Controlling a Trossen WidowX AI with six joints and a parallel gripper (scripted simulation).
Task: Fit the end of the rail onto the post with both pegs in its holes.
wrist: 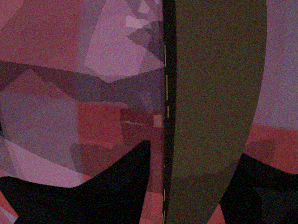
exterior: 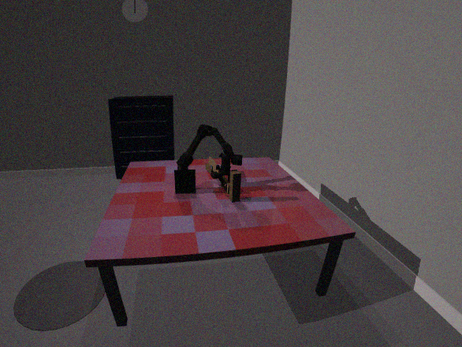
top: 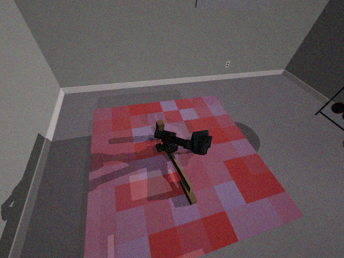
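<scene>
The wooden rail (top: 179,168) (wrist: 215,100) (exterior: 211,162) runs from the low footboard block (top: 192,199) toward the upright wooden post (top: 159,125) (exterior: 236,187). Its far end is hidden by the arm in the top view. The pegs and end holes cannot be made out. My gripper (top: 167,148) (exterior: 221,175) (wrist: 178,145) is over the rail close to the post, partly closed but open. In the wrist view the rail passes between the fingers: a thin strip of table shows between the left finger and the rail, while the right fingertip is hidden behind the rail's edge.
The arm's base (top: 201,142) (exterior: 184,181) stands on the patchwork table (top: 205,226) (exterior: 177,225), to one side of the rail and post. The arm arches over from it. A dark shelf unit (exterior: 142,134) stands behind the table.
</scene>
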